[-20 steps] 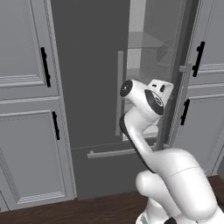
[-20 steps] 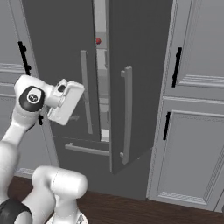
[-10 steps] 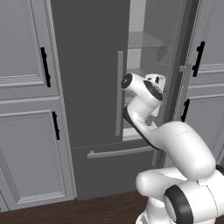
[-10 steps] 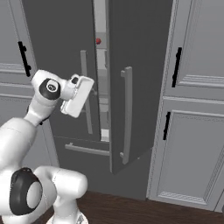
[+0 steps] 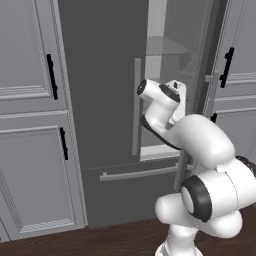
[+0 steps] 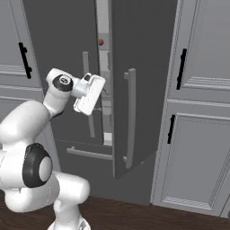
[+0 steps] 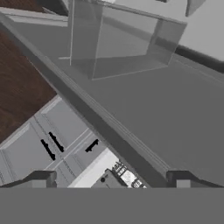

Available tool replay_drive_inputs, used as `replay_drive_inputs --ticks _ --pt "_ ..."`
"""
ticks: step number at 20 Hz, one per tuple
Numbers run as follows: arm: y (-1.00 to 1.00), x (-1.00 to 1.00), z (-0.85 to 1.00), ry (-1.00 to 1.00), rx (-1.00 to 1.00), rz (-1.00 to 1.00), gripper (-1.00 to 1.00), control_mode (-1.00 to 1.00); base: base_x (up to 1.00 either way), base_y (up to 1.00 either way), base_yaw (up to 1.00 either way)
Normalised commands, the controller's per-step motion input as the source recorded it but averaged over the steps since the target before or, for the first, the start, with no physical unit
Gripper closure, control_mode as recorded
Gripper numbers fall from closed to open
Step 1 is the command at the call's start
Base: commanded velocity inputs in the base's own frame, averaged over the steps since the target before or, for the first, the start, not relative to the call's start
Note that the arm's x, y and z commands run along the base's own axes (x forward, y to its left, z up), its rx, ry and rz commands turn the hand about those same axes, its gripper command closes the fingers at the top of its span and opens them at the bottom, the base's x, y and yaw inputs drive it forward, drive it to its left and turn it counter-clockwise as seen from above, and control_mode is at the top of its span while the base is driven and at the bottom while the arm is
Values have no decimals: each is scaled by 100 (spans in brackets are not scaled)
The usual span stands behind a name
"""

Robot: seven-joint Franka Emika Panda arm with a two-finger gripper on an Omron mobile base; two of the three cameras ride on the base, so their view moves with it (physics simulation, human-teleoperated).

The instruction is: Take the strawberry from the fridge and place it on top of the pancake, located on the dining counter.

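The fridge (image 6: 63, 40) is tall and dark grey, and its right door (image 6: 139, 67) stands ajar. In the narrow gap between the doors, high up, sits the tiny red strawberry (image 6: 101, 42). My gripper (image 6: 99, 92) is at the gap, well below the strawberry. The left base view has the gripper (image 5: 178, 96) against the lit interior with its pale shelves (image 5: 167, 46). In the hand view the gripper (image 7: 111, 179) is open with nothing between the fingertips (image 7: 43, 178), facing the door's inner side and a clear bin (image 7: 122, 43). The pancake and the dining counter are out of view.
Light-grey panelled cabinets with black handles flank the fridge on the left (image 5: 30, 125) and on the right (image 6: 202, 112). The left door's long handle (image 5: 136, 105) and the drawer bar (image 5: 137, 173) lie close to my arm. Dark wood floor (image 6: 134, 215) runs below.
My arm has swung forward and the hand has shifted toward the gap between the fridge doors. The jaws stayed wide apart. The doors have not moved.
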Motion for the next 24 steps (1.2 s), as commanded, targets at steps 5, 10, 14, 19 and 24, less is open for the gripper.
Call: replay_drive_inputs --ticks 5,10,14,19,24 --pt "-37 6 -3 5 -11 0 -100 -100 0 0 0" --pt "-52 -6 -2 2 -5 -1 -100 -100 0 0 0" --pt "-70 -38 -1 0 0 -7 -100 -100 0 0 0" --pt "-81 -53 0 1 0 -9 -100 -100 0 0 0" --pt "-74 -35 0 0 -1 -5 -100 -100 0 0 0"
